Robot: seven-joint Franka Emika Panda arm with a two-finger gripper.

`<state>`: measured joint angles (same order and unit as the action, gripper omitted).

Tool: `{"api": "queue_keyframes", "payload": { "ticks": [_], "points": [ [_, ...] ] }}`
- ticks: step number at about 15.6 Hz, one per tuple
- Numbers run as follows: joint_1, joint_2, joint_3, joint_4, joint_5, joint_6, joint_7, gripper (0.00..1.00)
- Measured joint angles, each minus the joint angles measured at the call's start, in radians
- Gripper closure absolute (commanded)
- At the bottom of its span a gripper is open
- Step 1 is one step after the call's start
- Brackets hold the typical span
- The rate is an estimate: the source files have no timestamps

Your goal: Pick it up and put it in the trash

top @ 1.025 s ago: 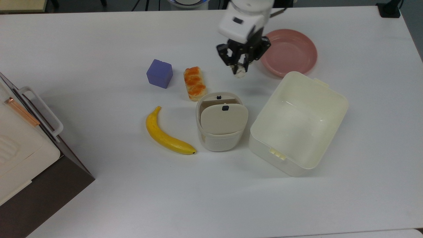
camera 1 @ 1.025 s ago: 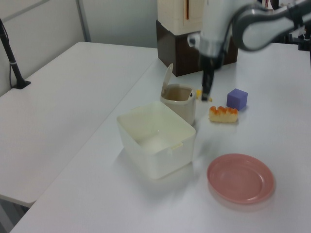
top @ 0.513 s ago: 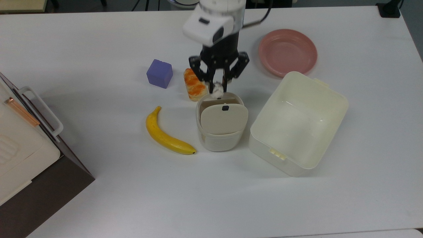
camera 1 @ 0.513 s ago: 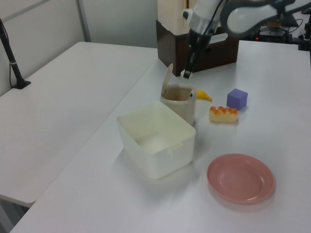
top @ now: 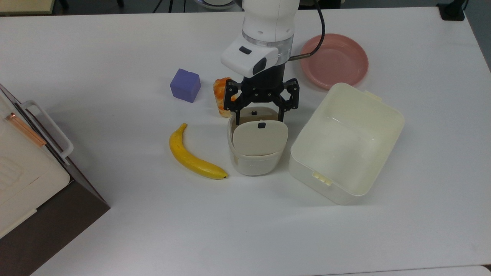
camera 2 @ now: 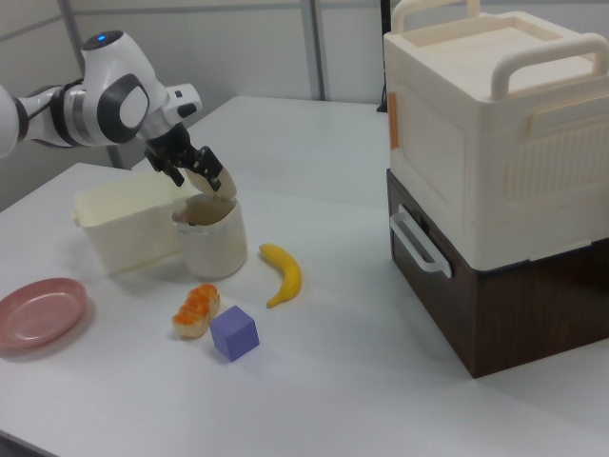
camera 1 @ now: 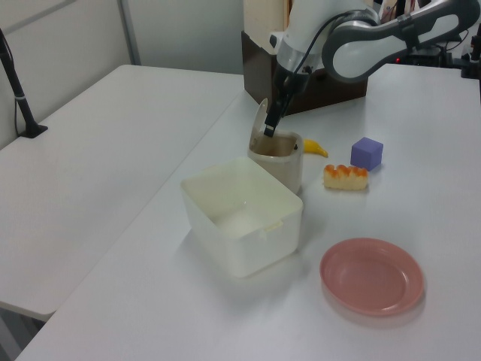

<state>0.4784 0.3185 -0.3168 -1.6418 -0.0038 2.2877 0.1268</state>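
The trash (top: 253,166) is a small cream bin with a beige swing lid (top: 260,138), standing at mid-table; it also appears in the left view (camera 1: 284,167) and the right view (camera 2: 213,246). My gripper (top: 260,117) hangs right over the bin's uncovered back opening, open, fingers spread wide with nothing between them. In the left view the gripper (camera 1: 269,129) points down at the bin's rim beside the raised lid; in the right view the gripper (camera 2: 193,169) sits just above the bin. The paper ball, the "it" of the task, is hidden from me.
An orange-glazed bread piece (top: 221,96) lies just left of the gripper in the top view, with a purple cube (top: 185,85) further left. A banana (top: 191,155) lies left of the bin. A large cream tub (top: 326,188), a pink plate (top: 333,59) and a stacked cabinet (top: 23,161) also stand here.
The gripper carried the paper ball from beside the pink plate to over the bin, came lower and opened. The ball is no longer between the fingers.
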Motion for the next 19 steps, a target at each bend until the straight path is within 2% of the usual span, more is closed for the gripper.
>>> {"api": "queue_keyframes", "payload": {
  "ticks": [2,6,9,13,15,17,19],
  "points": [
    [-0.004,-0.017,-0.002,0.009,0.0,-0.053,0.002,0.0],
    [-0.032,-0.107,-0.007,0.021,0.0,-0.286,0.002,0.0],
    [-0.067,-0.175,-0.008,0.021,-0.027,-0.438,0.001,0.0],
    [-0.153,-0.222,-0.001,0.017,-0.039,-0.491,-0.011,0.0],
    [-0.21,-0.232,0.027,0.014,-0.039,-0.51,-0.029,0.0],
    [-0.272,-0.234,0.078,0.013,-0.039,-0.518,-0.034,0.0],
    [-0.304,-0.234,0.108,0.01,-0.039,-0.519,-0.034,0.0]
  ]
}}
